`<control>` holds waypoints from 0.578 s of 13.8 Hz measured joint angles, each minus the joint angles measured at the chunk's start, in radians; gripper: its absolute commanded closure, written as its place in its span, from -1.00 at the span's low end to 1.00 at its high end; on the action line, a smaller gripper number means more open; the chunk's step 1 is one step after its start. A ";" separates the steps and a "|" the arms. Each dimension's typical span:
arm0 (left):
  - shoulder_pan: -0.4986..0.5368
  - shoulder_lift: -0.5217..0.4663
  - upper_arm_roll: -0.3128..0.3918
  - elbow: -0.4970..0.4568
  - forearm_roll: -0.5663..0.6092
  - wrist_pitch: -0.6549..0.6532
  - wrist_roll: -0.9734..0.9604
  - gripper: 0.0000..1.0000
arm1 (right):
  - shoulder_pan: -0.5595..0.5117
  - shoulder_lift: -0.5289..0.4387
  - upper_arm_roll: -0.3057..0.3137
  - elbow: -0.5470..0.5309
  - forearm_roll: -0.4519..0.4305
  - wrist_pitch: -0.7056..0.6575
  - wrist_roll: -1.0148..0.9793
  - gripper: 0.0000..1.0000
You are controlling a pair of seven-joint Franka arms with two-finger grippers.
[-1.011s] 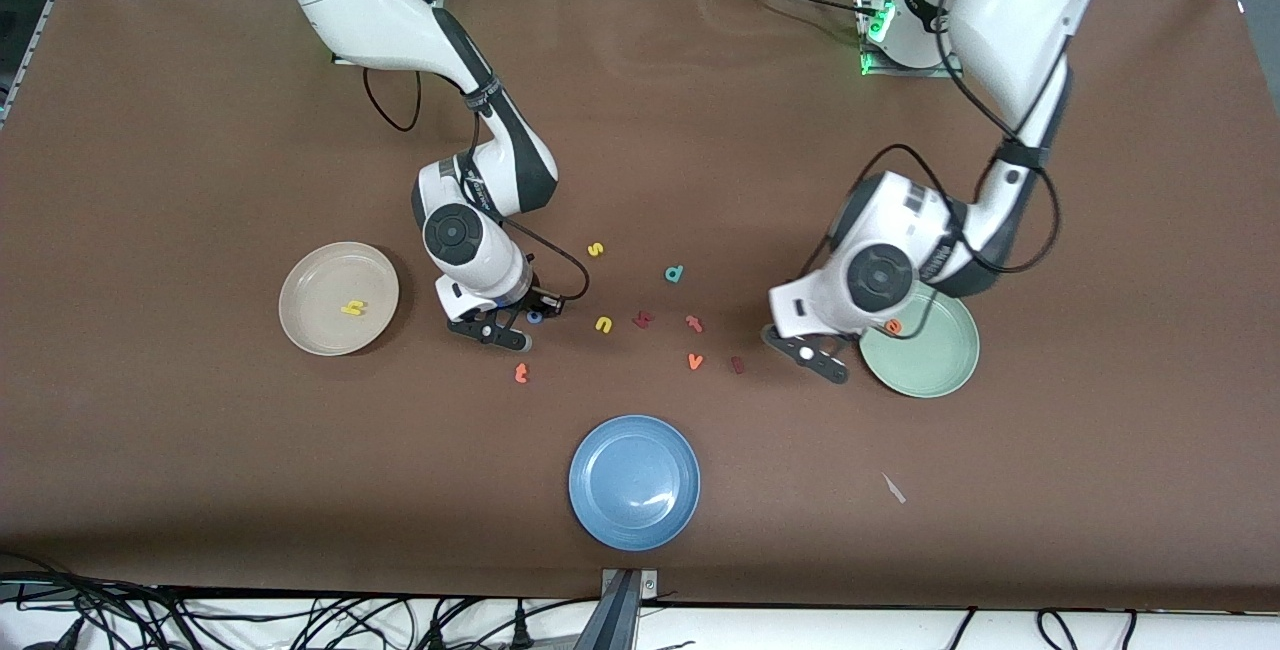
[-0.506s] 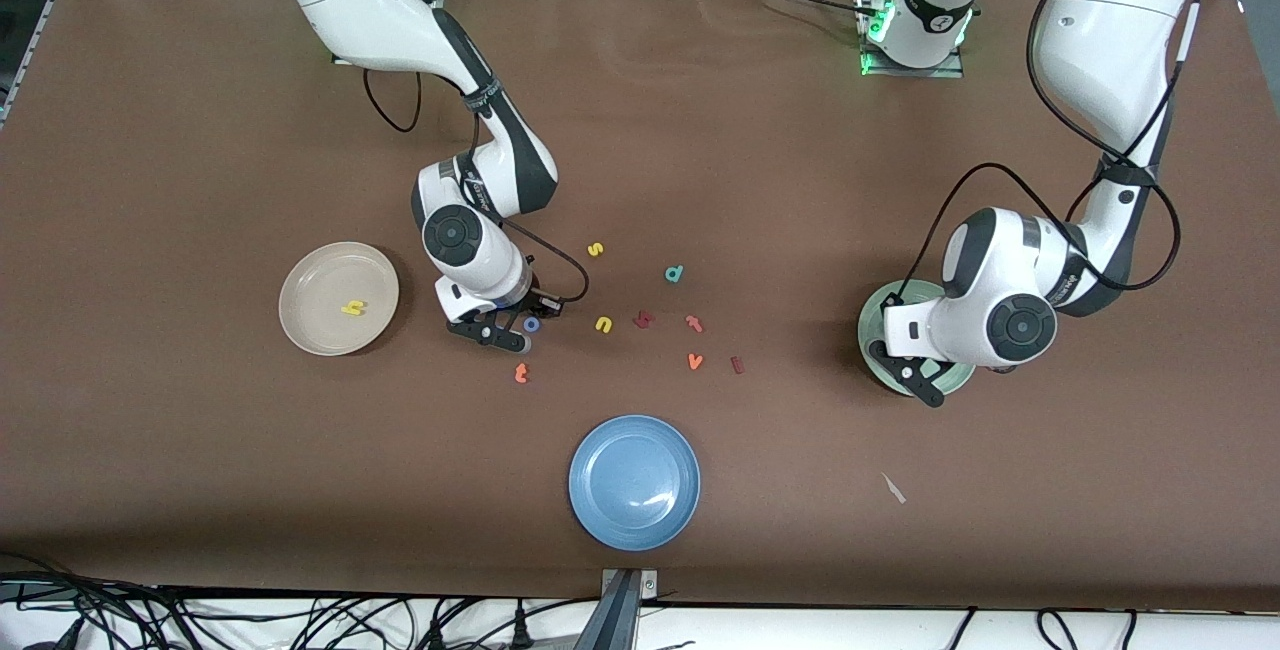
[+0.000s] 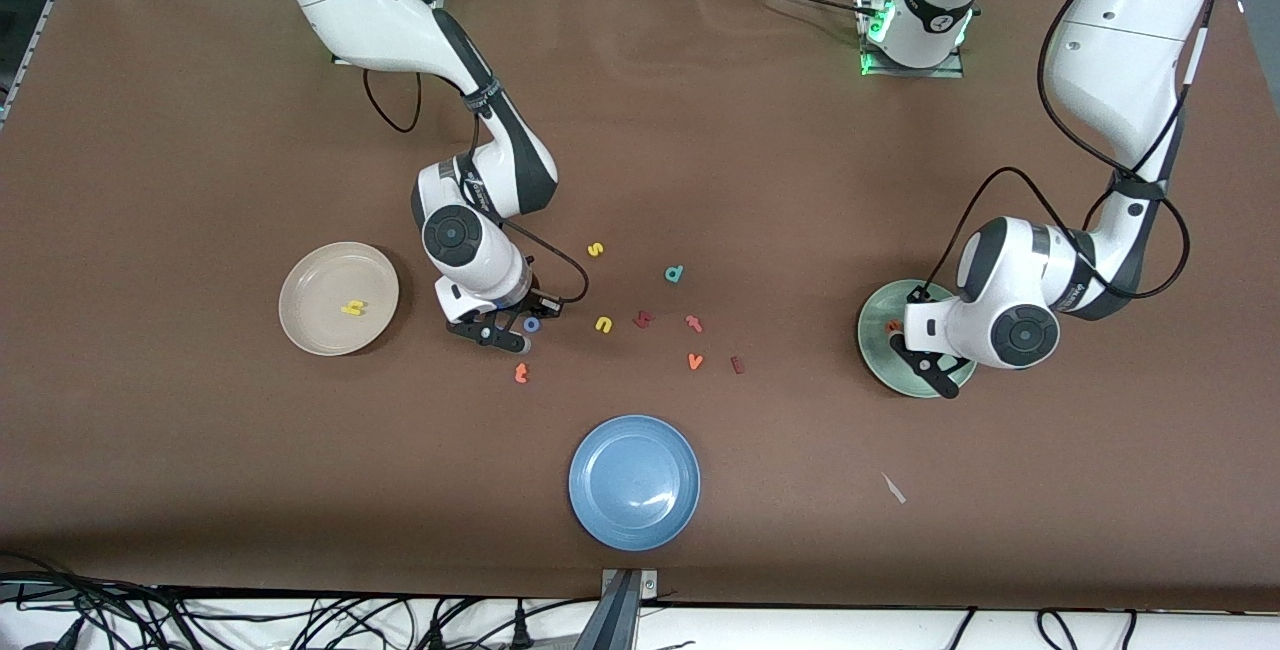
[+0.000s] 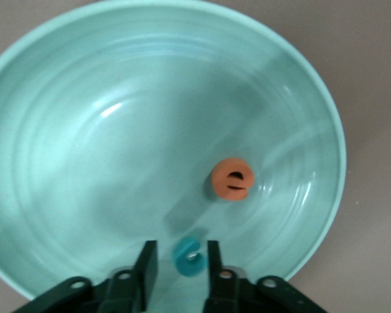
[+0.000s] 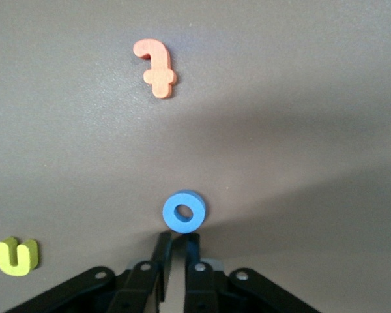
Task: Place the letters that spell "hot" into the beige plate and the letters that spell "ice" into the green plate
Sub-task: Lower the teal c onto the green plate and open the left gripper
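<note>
Right end effector [image 3: 512,334]: low on the surface at mid-height of the front view, just beside the beige plate [image 3: 310,322]; fingers drawn narrow, almost together.
Blue "o" [image 5: 184,212]: flat on the surface, its edge touching the right fingertips [image 5: 163,242]; cannot tell whether it is gripped.
Orange "t" [image 3: 521,372]: on the surface, near the "o" and nearer the front camera.
Yellow "h" [image 3: 352,308]: lying in the beige plate, near its centre.
Left end effector [image 4: 177,249]: over the green plate [image 3: 872,355], toward the left arm's end of the surface; fingers parted, holding nothing.
Teal "c" [image 4: 188,256]: in the green plate, between the parted left fingers.
Orange "e" [image 4: 232,178]: flat in the green plate, near the "c" but apart from it.
Dark red "i" [image 3: 737,364]: on the surface in the centre cluster of loose letters.
Yellow "u" [image 3: 603,325]: on the surface, near the "o".
Blue plate [image 3: 634,482]: lower middle of the front view.
</note>
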 measured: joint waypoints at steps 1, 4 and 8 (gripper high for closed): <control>0.000 -0.004 -0.005 0.004 0.000 -0.003 0.000 -1.00 | 0.000 0.000 0.000 0.004 0.000 0.000 0.007 -0.23; -0.001 -0.030 -0.055 0.020 -0.028 -0.017 -0.018 -1.00 | 0.000 0.000 0.000 0.019 -0.001 -0.009 0.016 -0.28; -0.036 -0.058 -0.076 0.058 -0.142 -0.019 -0.110 -1.00 | -0.002 0.000 -0.007 0.022 -0.031 -0.017 0.011 -0.27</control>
